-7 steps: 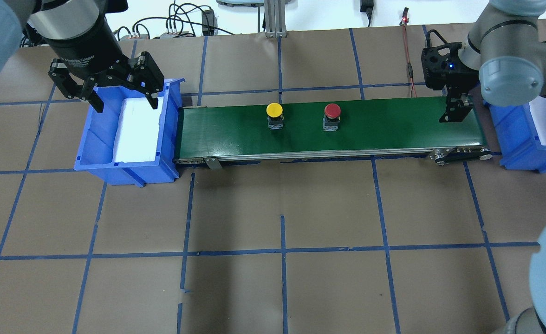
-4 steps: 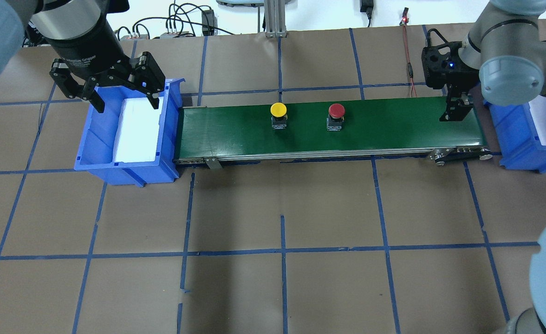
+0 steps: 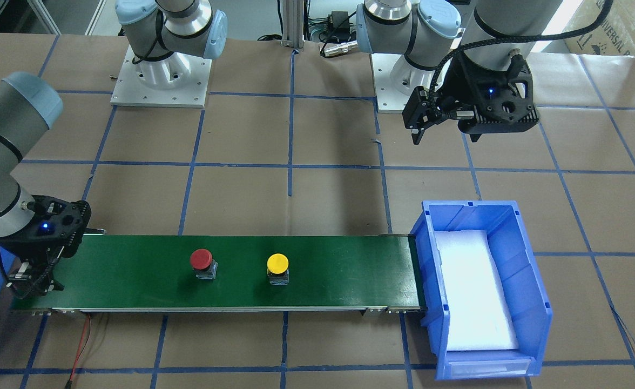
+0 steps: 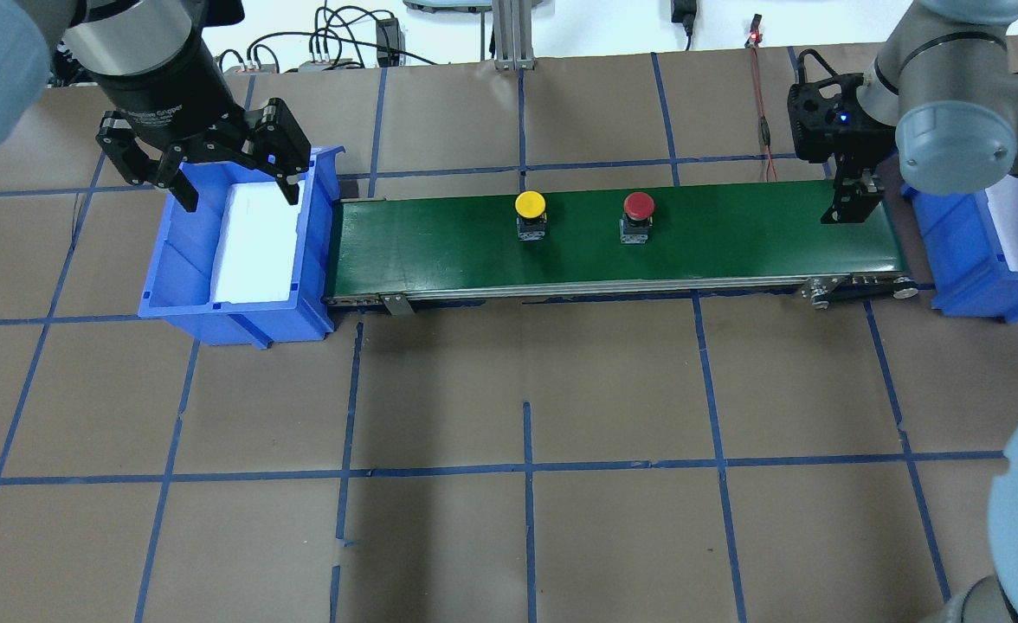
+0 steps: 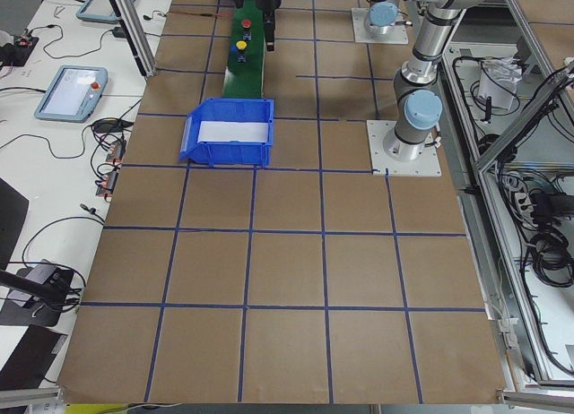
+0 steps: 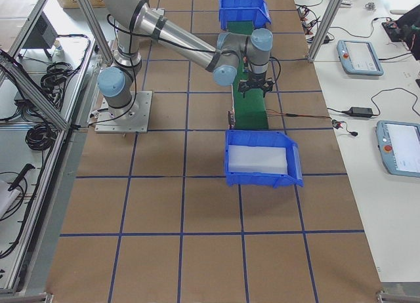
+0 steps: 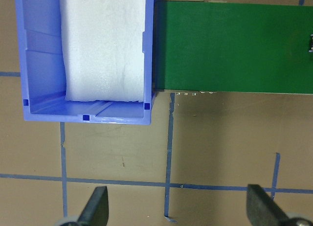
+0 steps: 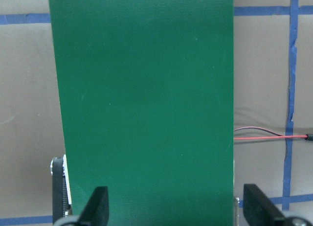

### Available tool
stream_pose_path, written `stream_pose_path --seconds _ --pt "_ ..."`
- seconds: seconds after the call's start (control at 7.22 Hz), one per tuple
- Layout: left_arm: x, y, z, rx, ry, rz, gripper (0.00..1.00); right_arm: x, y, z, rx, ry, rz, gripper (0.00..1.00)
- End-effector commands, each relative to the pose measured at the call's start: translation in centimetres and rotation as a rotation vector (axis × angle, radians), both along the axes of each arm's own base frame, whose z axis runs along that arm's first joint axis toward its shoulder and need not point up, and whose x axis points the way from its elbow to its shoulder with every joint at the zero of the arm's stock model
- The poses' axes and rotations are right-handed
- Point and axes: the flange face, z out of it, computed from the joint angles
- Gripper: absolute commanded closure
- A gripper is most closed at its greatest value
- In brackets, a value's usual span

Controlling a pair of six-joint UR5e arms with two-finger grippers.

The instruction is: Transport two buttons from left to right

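You see the yellow button and red button clear of the belt edges, with open run rightward. Both have shifted right. The left gripper and right gripper stand spread.

The brown-papered table, gridded with blue tape, carries a green conveyor along its far edge, with the left blue bin and the right blue bin at its ends.

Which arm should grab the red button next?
Probably the right. The right claw hangs open over the end of the green belt nearest the red button. The left claw is over the table beside the blue bin at the other end.
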Motion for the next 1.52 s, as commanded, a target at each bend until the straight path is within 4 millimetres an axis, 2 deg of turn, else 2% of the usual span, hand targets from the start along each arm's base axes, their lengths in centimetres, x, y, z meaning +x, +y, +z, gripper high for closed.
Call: stream_pose_path --seconds 0.0,0.14,0.28,0.55,1.38 --pt "0.03 0.16 0.10 -0.002 -0.003 0.000 0.00 -0.13 0.04 -0.44 0.008 -0.001 0.002 0.03" --pt "0.02 -0.02 0.47 -0.009 -0.001 0.000 0.00 -0.06 0.27 -0.86 0.017 -0.005 0.005 0.03" --pt "-0.19 0.21 -0.19 0.010 -0.003 -0.004 0.00 -0.14 0.00 -0.38 0.007 -0.001 0.000 0.03" --pt "-0.16 -0.27 0.17 -0.005 0.000 -0.003 0.00 -0.04 -0.04 -0.45 0.007 -0.003 -0.001 0.03" --pt "-0.22 0.49 0.43 -0.009 0.000 -0.004 0.00 -0.11 -0.19 -0.94 0.015 0.000 0.019 0.04"
